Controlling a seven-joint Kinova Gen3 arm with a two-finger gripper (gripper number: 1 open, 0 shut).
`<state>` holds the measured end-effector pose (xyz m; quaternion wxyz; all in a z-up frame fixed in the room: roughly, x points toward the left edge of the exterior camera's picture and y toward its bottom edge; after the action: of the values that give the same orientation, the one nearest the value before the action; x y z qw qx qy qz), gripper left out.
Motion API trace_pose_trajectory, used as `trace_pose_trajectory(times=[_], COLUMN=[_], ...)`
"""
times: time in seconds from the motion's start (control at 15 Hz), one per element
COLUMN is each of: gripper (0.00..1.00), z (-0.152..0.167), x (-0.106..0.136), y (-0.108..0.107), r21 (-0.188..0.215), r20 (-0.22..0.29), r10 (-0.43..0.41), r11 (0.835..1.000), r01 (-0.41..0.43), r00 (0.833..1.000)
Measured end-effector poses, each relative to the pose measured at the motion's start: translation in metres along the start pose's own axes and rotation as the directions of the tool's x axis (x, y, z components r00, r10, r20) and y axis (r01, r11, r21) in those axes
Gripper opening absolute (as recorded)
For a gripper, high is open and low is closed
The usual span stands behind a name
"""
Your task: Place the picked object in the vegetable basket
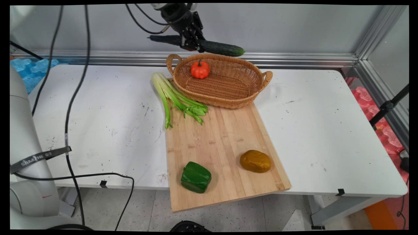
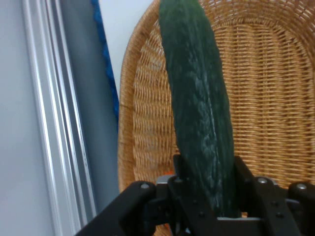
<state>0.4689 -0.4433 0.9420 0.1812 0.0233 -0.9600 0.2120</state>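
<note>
gripping cucumber (image 1: 209,46) above basket (image 1: 228,94) | jaws clamped on it | pumpkin (image 1: 200,69) mostly hidden in hand view

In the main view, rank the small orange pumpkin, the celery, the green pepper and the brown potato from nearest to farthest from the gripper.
The gripper, holding the cucumber, hangs above the basket's far rim.
1. Pumpkin, in the basket just below it.
2. Celery, left of the basket.
3 and 4. Potato and green pepper, at the board's near end; too close to call.
</note>
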Motion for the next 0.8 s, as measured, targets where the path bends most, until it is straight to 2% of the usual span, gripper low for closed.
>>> trace_pose_trajectory(times=[0.4, 0.8], gripper=[0.00, 0.00], z=[0.034, 0.074], x=[0.002, 0.000], y=[-0.019, -0.038], r21=[-0.040, -0.076], r20=[-0.020, -0.028], r10=[0.098, 0.191], r11=[0.994, 0.978], r01=[-0.099, -0.193], r00=[0.995, 0.981])
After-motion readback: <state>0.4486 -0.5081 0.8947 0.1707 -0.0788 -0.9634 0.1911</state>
